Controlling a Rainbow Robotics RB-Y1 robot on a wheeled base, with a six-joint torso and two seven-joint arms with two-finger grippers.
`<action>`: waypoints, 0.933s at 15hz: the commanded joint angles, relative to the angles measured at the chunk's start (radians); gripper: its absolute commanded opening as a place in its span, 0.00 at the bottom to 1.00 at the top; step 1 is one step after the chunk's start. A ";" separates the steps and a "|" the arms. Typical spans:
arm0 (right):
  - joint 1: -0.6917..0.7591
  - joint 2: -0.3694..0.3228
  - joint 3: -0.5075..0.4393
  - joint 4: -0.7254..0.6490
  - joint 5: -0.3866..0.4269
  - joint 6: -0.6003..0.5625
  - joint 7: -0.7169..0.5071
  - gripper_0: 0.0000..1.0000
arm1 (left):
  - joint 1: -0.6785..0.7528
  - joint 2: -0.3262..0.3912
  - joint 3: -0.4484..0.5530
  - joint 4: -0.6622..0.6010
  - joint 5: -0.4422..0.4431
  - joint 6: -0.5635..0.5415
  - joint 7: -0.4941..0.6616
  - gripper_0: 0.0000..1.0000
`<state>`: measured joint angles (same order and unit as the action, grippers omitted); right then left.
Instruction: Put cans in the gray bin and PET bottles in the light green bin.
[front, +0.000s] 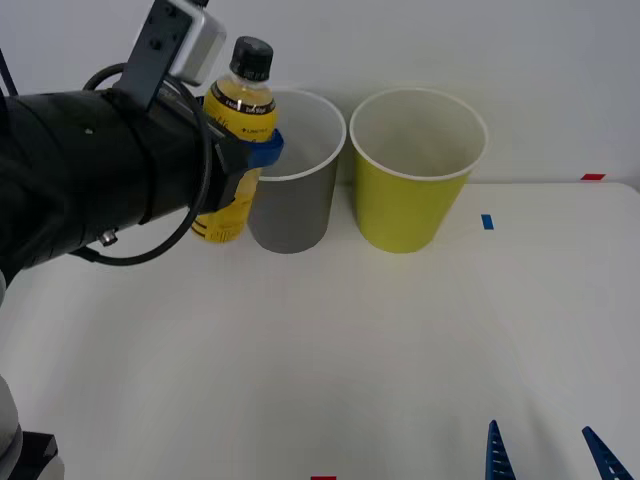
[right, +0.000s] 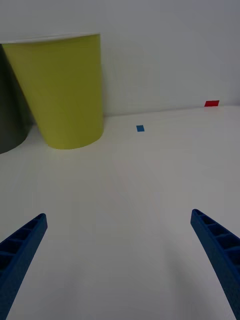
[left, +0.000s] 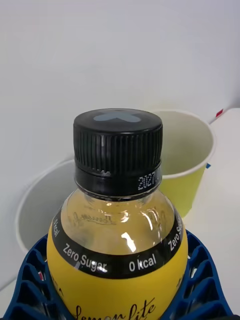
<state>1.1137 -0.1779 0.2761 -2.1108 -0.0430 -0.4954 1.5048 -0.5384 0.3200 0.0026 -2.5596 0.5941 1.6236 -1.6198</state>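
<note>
Item: PET bottle (front: 240, 120), clamped in my left gripper (front: 262, 152) beside gray bin (front: 292, 215); light green bin (front: 412, 200) awaits it. Right gripper (front: 545, 455) spread wide, idle.

White table (front: 330, 340) is spreading out beneath and ahead of the right gripper (front: 545, 455). Blue tape square (front: 487, 221) is lying flat on it, well ahead of that gripper. Red tape mark (front: 593, 177) is sitting farther ahead and off to its right, at the table's far edge. A second red mark (front: 322, 478) is showing at the near edge, to the gripper's left. Plain white wall (front: 500, 50) is standing behind the table.
</note>
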 joint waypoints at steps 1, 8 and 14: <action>0.000 0.000 0.000 0.000 0.000 0.000 0.000 1.00 | -0.192 -0.009 0.013 0.176 0.000 -0.001 -0.006 0.00; 0.000 0.000 0.000 0.000 0.000 0.000 0.000 1.00 | -0.474 -0.130 -0.096 0.558 -0.091 -0.140 -0.025 0.00; 0.000 0.000 0.000 0.000 0.000 0.000 0.000 1.00 | -0.494 -0.223 -0.210 0.892 -0.123 -0.562 -0.037 0.00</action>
<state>1.1137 -0.1779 0.2761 -2.1108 -0.0430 -0.4954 1.5048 -1.0270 0.1277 -0.1764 -1.7443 0.4820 1.1449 -1.6503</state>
